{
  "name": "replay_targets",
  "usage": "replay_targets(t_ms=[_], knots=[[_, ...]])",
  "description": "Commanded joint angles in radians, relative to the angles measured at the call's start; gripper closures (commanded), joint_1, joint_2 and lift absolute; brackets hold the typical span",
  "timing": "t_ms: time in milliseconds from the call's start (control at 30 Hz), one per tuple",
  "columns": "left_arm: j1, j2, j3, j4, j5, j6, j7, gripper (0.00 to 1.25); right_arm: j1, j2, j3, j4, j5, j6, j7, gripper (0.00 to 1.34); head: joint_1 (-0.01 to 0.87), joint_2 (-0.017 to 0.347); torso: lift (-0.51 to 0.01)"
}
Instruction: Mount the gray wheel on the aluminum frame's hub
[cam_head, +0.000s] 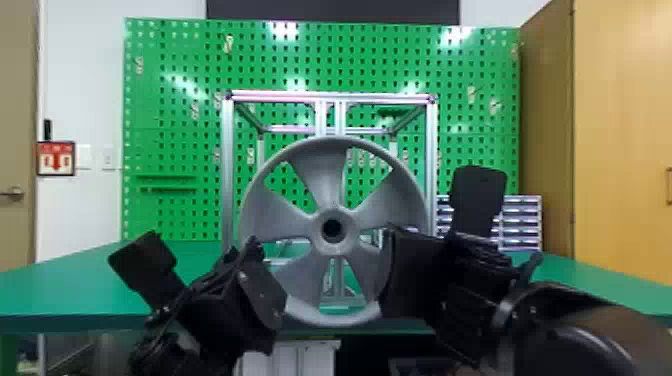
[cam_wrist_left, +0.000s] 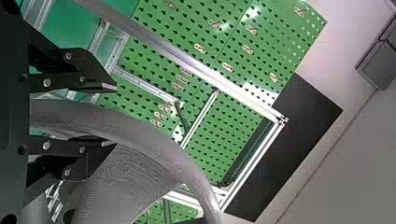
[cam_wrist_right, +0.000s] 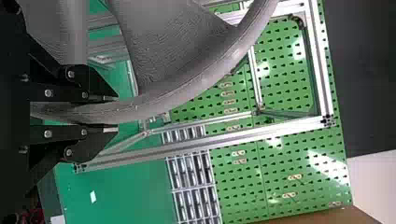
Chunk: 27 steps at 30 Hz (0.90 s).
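Fitting the wheel looks to be the step we have in hand, as our left claw (cam_wrist_left: 112, 115) sits with its fingers parted astride the rim (cam_wrist_left: 70, 112), a gap showing on one side. Upright at center, the gray wheel (cam_head: 325, 175) stands before the aluminum frame (cam_head: 227, 165), its center hole (cam_head: 332, 228) facing us. At right, our right claw (cam_wrist_right: 112, 114) has its fingers closed on the rim.

We cannot see the hub, so we cannot tell whether the wheel is on it; the next move, we judge, calls for lining up the hole and pressing the wheel straight back. The wheel itself blocks our sight of the hub, and uneven pushing could tilt it.

Around us, from left, are a red sign (cam_head: 56, 158), a green counter (cam_head: 55, 280), a pegboard (cam_head: 170, 110), small drawers (cam_head: 522, 220) and a wooden cabinet (cam_head: 620, 125).
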Motion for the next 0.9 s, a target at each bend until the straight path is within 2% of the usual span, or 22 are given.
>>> replay_targets(t_ms=[0,500,867], knots=[[-0.014,-0.009,0.001,0.019,-0.006,-0.001,0.000,0.82,-0.011,0.001,-0.006,0.030,0.000,-0.009,0.008,1.04,-0.005,0.006,-0.499],[-0.047,-0.029,0.004,0.076,-0.026,-0.001,0.000,0.82,-0.043,0.001,-0.020,0.093,-0.008,-0.030,0.024,1.04,-0.005,0.006,-0.499],[-0.080,-0.035,-0.001,0.116,-0.039,-0.008,0.000,0.82,-0.065,0.001,-0.047,0.134,-0.011,-0.038,0.068,1.04,-0.005,0.006,-0.499]])
